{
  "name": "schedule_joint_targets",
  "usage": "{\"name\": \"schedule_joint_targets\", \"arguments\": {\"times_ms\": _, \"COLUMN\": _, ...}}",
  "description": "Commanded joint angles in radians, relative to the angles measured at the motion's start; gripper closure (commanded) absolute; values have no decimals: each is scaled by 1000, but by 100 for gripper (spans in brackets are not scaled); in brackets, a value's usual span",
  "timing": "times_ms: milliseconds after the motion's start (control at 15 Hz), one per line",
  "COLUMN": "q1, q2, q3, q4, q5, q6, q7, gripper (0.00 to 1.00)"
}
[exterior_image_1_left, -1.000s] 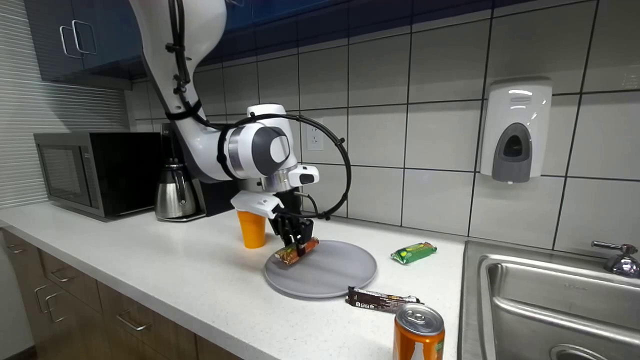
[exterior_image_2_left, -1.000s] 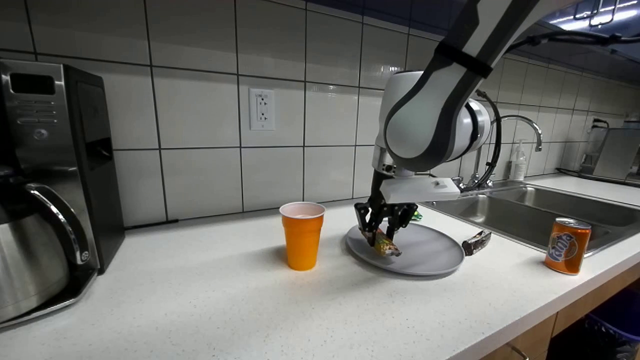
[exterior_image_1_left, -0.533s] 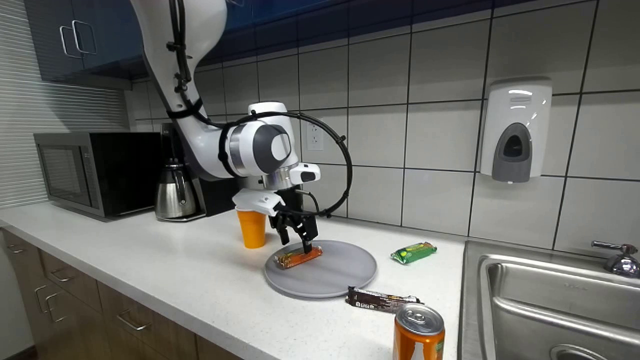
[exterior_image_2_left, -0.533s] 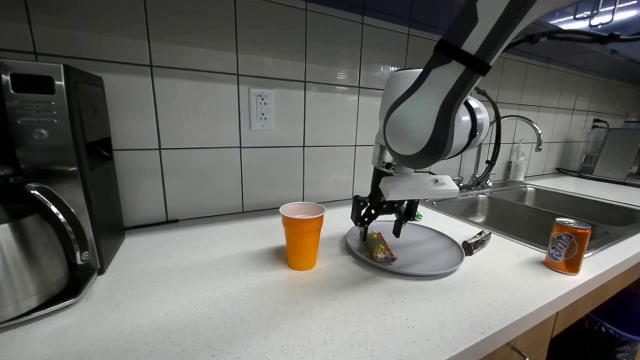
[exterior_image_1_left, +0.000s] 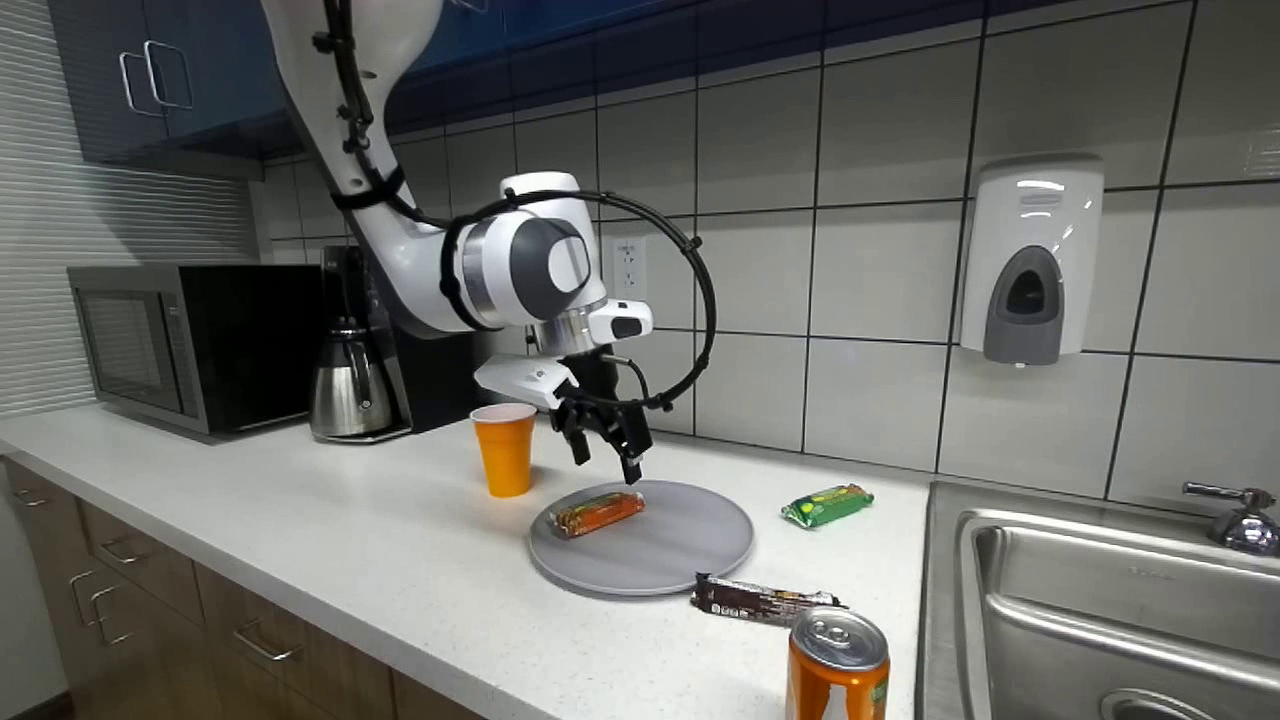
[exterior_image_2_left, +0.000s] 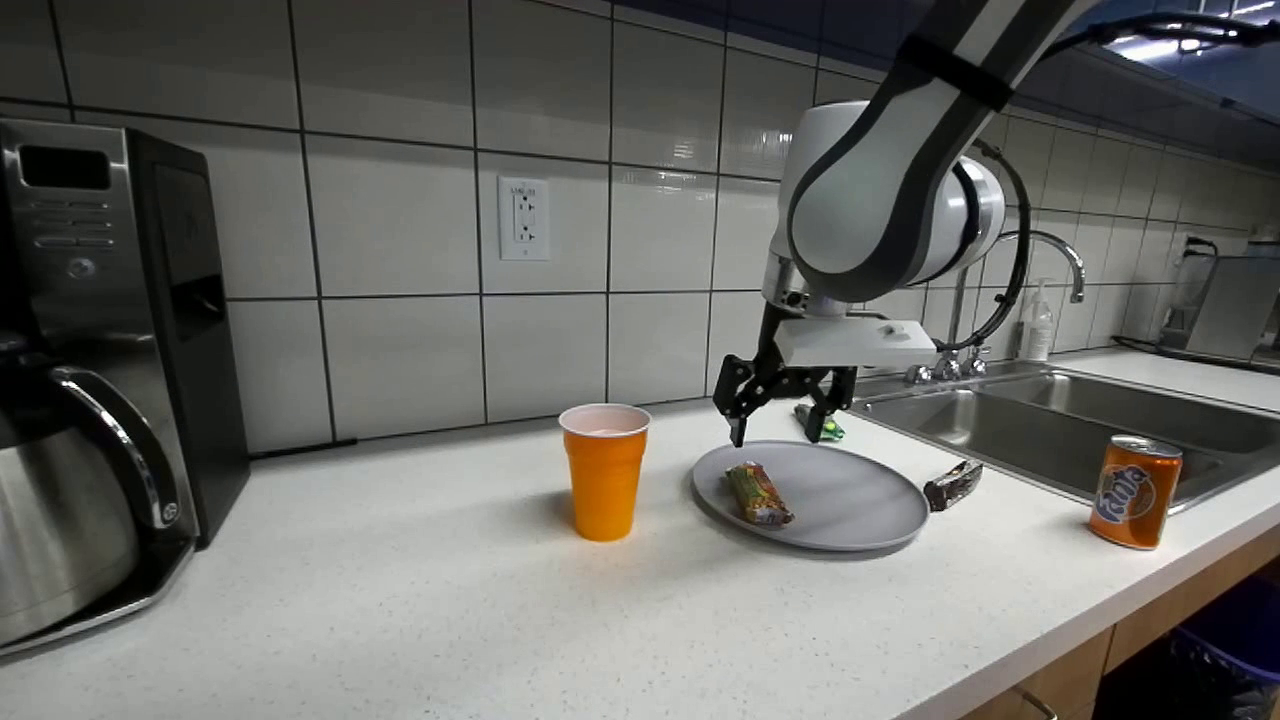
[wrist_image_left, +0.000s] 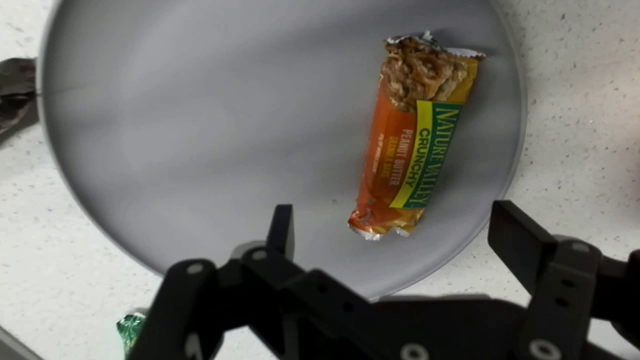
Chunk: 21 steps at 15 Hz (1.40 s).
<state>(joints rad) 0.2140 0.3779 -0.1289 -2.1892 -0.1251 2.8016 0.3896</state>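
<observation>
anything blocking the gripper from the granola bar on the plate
Nothing visible does: the granola bar lies uncovered on the gray plate, with only a gap between it and the open gripper.

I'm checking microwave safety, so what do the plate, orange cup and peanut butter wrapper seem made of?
Plate: matte grey, perhaps plastic or ceramic; its dull, even surface fits both.
Orange cup: smooth, likely plastic, by its white rim.
Wrapper: glossy film, likely plastic or foil, by its crinkled, jagged ends.

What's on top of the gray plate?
A peanut butter bar lies on the gray plate, near its rim. The open hand hangs higher, not touching it. The bit right under the bar is covered, so that can't be seen.
</observation>
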Motion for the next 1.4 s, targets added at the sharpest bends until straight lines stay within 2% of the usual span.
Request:
{"name": "schedule_joint_targets", "arguments": {"times_ms": 0, "q1": 39, "q2": -96, "q3": -56, "q4": -71, "q5": -42, "q6": -43, "q7": 91, "gripper": 0}}
{"name": "schedule_joint_targets", "arguments": {"times_ms": 400, "q1": 55, "q2": -189, "q3": -113, "q4": -140, "q5": -150, "q6": -99, "q7": 276, "gripper": 0}}
{"name": "schedule_joint_targets", "arguments": {"times_ms": 800, "q1": -13, "q2": -278, "q3": -85, "q4": -198, "q5": -206, "q6": -166, "q7": 392, "gripper": 0}}
{"name": "schedule_joint_targets", "arguments": {"times_ms": 1333, "q1": -137, "q2": -336, "q3": -73, "q4": -255, "q5": -215, "q6": -181, "q7": 414, "gripper": 0}}
